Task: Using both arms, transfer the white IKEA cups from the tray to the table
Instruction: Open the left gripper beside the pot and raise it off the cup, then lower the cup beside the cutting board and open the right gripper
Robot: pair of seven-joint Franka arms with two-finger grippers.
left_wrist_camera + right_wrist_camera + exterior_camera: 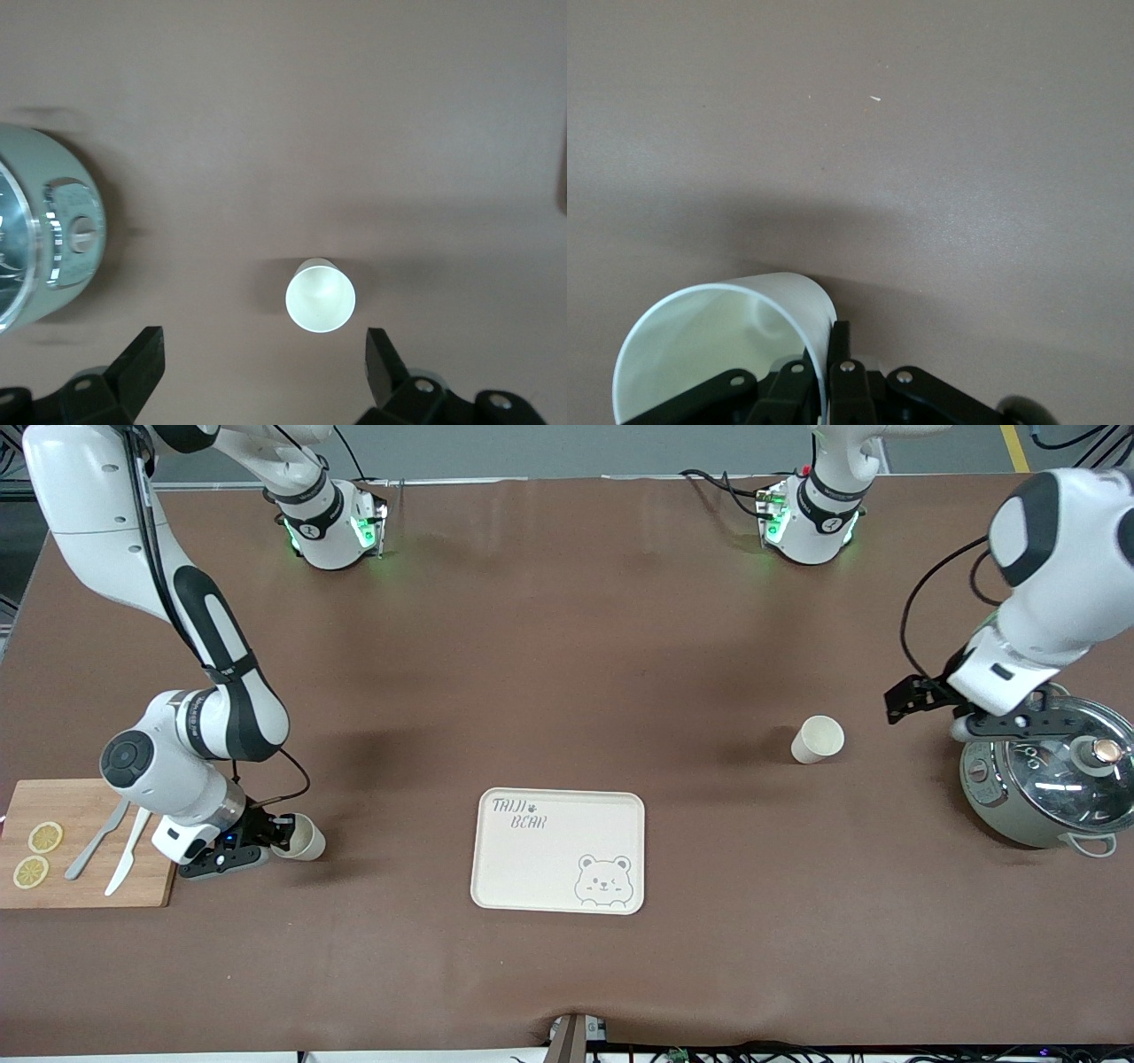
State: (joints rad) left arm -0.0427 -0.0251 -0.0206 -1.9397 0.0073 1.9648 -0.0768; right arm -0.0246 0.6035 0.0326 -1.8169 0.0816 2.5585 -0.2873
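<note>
One white IKEA cup [817,739] stands on the brown table, between the bear tray and the pot, mouth up. It also shows in the left wrist view [320,295]. My left gripper [961,731] hangs over the table beside the pot, open and empty, its fingertips [146,354] spread wide short of the cup. My right gripper [270,841] is low beside the cutting board, shut on the rim wall of the second white cup [306,838], one finger inside and one outside. That cup [718,345] is tilted with its mouth toward the right gripper [824,354].
The cream bear-print tray [496,868] lies in the middle, nearer the front camera. A wooden cutting board [80,797] with lemon slices and cutlery lies at the right arm's end. A grey-green pot [1001,806] with a glass lid stands at the left arm's end and also shows in the left wrist view [44,239].
</note>
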